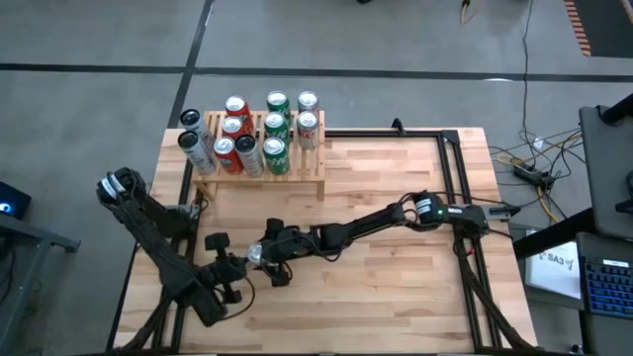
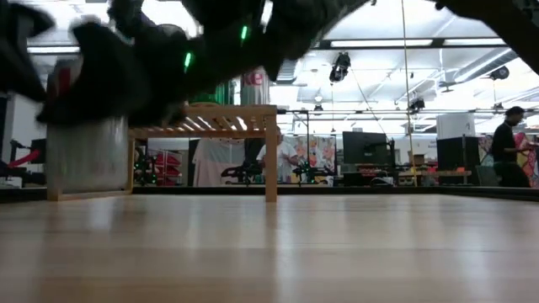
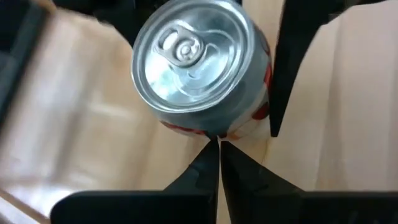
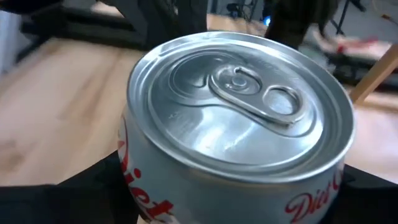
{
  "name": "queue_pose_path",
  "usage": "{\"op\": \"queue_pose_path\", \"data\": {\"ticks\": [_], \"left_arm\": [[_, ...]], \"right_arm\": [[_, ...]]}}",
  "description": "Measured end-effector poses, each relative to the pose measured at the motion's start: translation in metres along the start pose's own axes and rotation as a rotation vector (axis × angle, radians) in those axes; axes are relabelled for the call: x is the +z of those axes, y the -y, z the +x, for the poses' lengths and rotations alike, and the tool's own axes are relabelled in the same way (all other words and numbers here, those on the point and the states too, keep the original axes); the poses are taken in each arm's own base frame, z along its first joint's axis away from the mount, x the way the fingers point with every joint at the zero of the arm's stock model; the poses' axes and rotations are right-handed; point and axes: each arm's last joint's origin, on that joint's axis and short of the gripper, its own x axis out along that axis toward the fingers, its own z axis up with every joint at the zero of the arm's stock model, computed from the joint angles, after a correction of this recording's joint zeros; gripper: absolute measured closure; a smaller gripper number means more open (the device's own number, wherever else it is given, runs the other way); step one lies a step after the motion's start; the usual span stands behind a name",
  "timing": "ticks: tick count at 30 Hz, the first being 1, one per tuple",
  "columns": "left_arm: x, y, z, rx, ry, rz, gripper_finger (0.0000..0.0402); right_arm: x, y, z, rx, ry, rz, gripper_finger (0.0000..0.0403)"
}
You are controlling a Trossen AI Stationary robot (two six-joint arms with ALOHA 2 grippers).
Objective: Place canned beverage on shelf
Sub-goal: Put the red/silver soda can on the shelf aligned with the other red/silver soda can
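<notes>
Between the fingers of the right end effector (image 1: 259,253), a silver can (image 1: 256,254) is held gripped above the surface (image 1: 396,287), well short of the shelf (image 1: 297,173) already carrying many cans, while the left end effector (image 1: 229,280), fingertips pressed together and empty, is moving just beside it.

Grey concrete floor (image 1: 396,49), ceiling strip lights (image 2: 370,42), cluttered workshop behind.

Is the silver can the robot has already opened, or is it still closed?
Closed. The can in the right gripper has its pull tab flat and the mouth sealed, as the left wrist view shows too.
</notes>
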Motion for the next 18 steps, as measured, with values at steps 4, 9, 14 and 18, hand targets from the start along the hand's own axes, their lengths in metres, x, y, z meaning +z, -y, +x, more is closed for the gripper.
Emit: {"op": "queue_pose_path", "data": {"ticks": [4, 9, 14, 18], "left_arm": [[0.013, -0.004, -0.033, 0.047, 0.135, 0.061, 0.0401], [0.028, -0.010, -0.078, 0.071, 0.387, 0.086, 0.0401], [0.044, -0.014, -0.118, 0.054, 0.570, 0.093, 0.0402], [0.057, -0.018, -0.136, 0.040, 0.603, 0.094, 0.0402]], "right_arm": [[0.032, 0.004, -0.023, 0.012, 0.004, -0.029, 0.0119], [0.061, 0.009, -0.056, 0.029, -0.032, -0.079, 0.0119], [0.104, 0.015, -0.103, 0.026, -0.007, -0.100, 0.0119], [0.132, 0.023, -0.142, 0.016, 0.023, -0.095, 0.0119]]}}
